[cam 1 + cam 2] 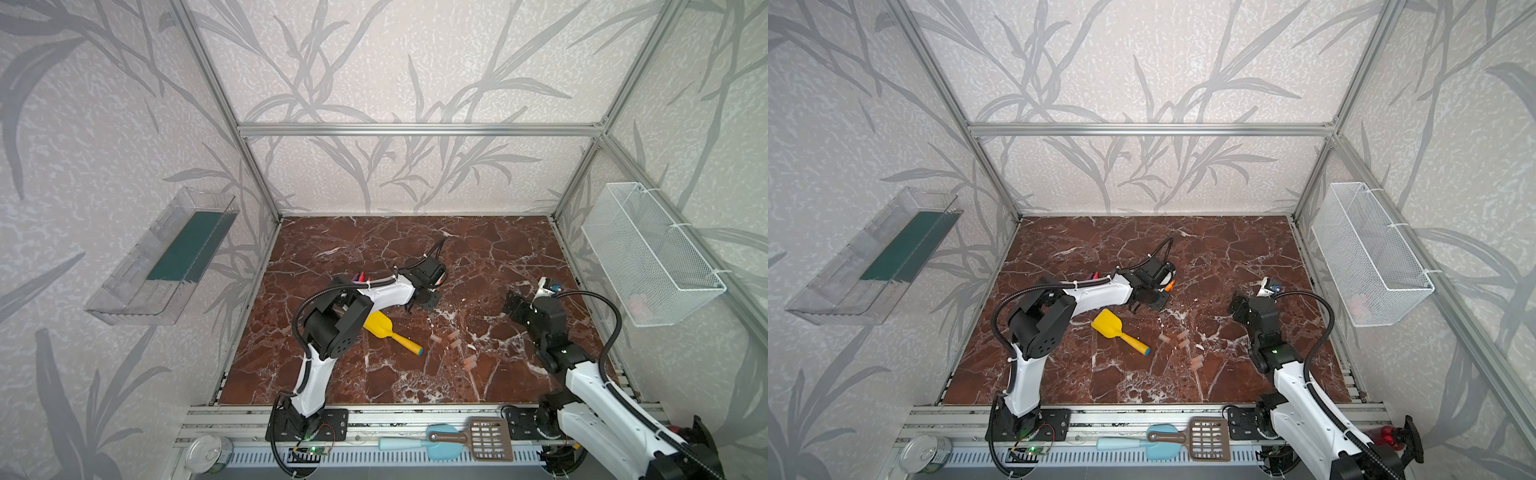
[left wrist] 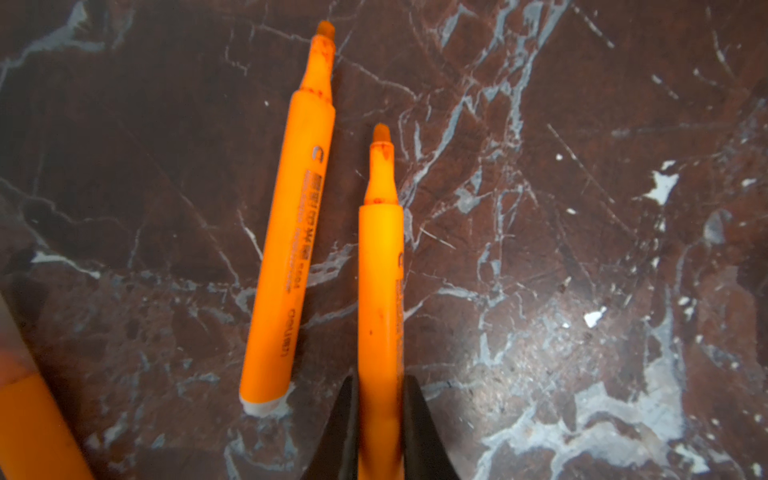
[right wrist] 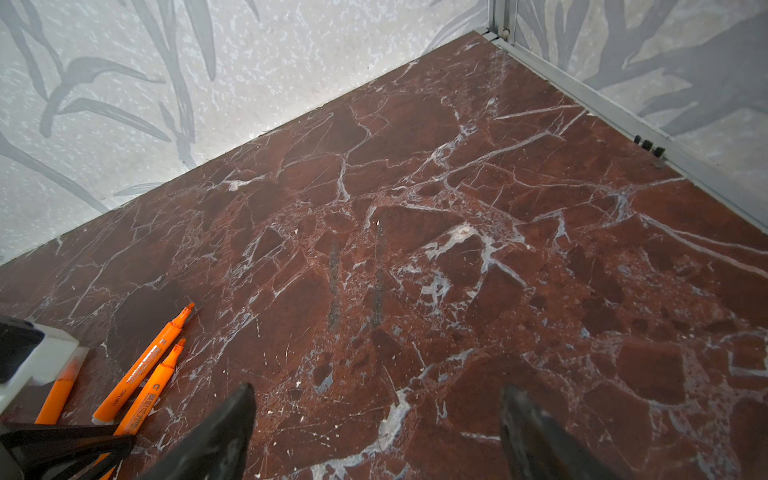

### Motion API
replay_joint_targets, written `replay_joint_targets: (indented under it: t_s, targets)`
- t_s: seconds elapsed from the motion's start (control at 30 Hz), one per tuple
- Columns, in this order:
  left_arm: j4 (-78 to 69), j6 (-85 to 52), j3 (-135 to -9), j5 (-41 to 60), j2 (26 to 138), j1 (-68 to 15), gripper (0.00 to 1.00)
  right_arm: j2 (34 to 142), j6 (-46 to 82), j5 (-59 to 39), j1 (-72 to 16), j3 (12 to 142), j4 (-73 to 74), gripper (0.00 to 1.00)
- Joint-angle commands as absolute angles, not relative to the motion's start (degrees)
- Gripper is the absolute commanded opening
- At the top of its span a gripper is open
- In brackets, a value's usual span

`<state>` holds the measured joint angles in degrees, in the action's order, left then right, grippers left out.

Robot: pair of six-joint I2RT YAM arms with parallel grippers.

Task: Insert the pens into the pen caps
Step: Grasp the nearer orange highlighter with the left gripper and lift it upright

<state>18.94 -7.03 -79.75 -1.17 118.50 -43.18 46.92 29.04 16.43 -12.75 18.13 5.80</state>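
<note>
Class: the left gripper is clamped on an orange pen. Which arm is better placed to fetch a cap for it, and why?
Right, probably: the right gripper is open and empty, with the pen caps lying between the arms, while the left gripper is shut on the orange pen.

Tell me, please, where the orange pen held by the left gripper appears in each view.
Left wrist: orange pen clamped in the left gripper, beside a loose orange pen.
Right wrist: it runs into the black fingers, the loose pen alongside.
In a top view: mid-table, probably the orange sliver beside the wrist camera.
In a top view: the same sliver.
Landmark: the left gripper, in all four.
</note>
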Motion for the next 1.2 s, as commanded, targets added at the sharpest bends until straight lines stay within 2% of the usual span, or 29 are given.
replay_joint_targets:
  t_s: [0.0, 0.3, 0.53, 0.63, 0.77, 0.87, 0.97, 1.07, 1.17]
  targets:
    - [24.2, -10.5, -78.2, -1.1, 116.9, -43.5, 0.02, 46.7, 29.0, 16.8, -12.7, 17.6, 6.9, 0.90]
    - [26.4, -17.7, -80.8, 2.2, 107.0, -43.0, 0.00, 46.1, 29.3, 17.6, -12.6, 17.2, 6.9, 0.90]
    - [22.4, -24.0, -72.4, 2.4, 91.2, -42.9, 0.00, 43.2, 28.4, 15.9, -12.7, 17.0, 5.8, 0.90]
    - [16.6, -25.2, -65.6, 2.8, 83.3, -42.9, 0.00, 41.6, 29.4, 13.2, -12.6, 17.5, 3.9, 0.90]
    - [10.5, -19.6, -56.9, 2.9, 74.1, -43.2, 0.00, 42.2, 33.3, 1.0, -13.2, 20.0, 4.8, 0.89]
    - [-5.3, -19.1, -44.0, 0.1, 67.9, -43.5, 0.00, 43.9, 36.1, -0.7, -19.9, 23.2, 6.0, 0.87]
    - [-15.2, -17.3, -36.3, 0.7, 65.6, -43.5, 0.00, 46.8, 35.7, 6.7, -32.9, 26.2, 10.6, 0.87]
    - [-17.6, -17.5, -35.3, 2.3, 66.9, -43.6, 0.00, 52.4, 33.8, 10.8, -41.8, 29.7, 15.2, 0.87]
    - [-17.6, -17.4, -35.9, 5.4, 66.8, -43.6, 0.00, 57.6, 35.7, 7.3, -42.9, 33.6, 17.4, 0.85]
